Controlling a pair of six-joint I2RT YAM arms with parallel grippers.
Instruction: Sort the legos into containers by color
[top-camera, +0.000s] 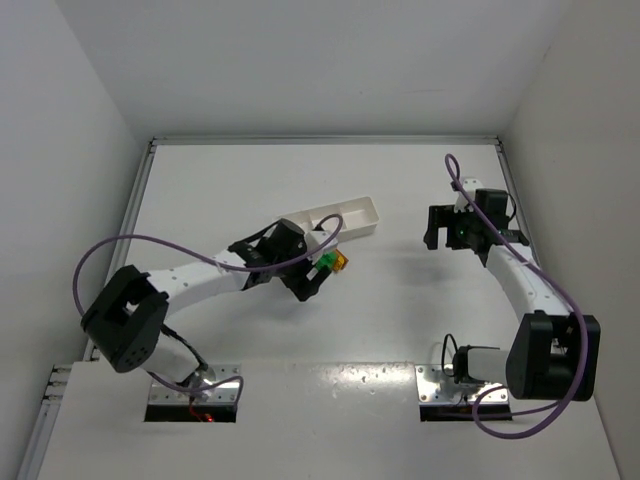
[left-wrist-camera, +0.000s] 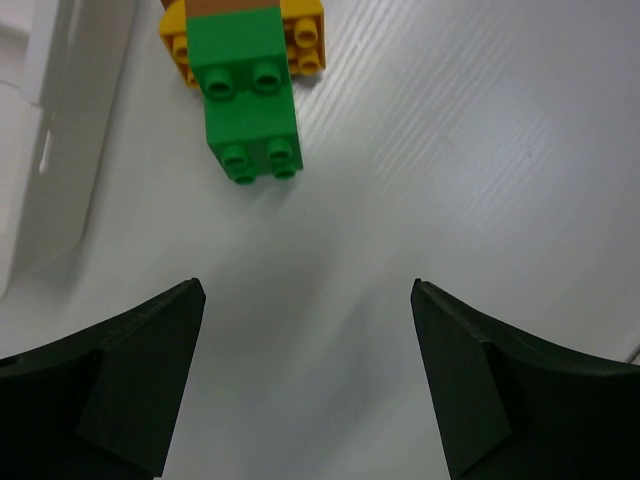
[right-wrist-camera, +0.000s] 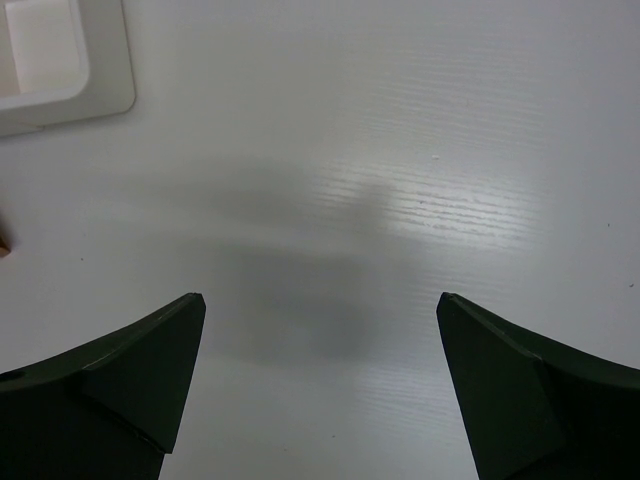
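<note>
A cluster of legos lies on the table just below the white tray (top-camera: 352, 214). In the left wrist view two green bricks (left-wrist-camera: 245, 95) sit in front of a yellow-orange brick (left-wrist-camera: 304, 40), with a reddish-brown brick (left-wrist-camera: 235, 6) at the top edge. In the top view they show as green (top-camera: 324, 261) and yellow-orange (top-camera: 341, 263). My left gripper (left-wrist-camera: 308, 290) is open and empty, a short way from the green bricks. My right gripper (right-wrist-camera: 320, 300) is open and empty over bare table, right of the tray's end (right-wrist-camera: 60, 70).
The tray's wall (left-wrist-camera: 50, 130) runs along the left edge of the left wrist view. The left arm's wrist (top-camera: 285, 250) covers the tray's left end in the top view. White walls enclose the table on three sides.
</note>
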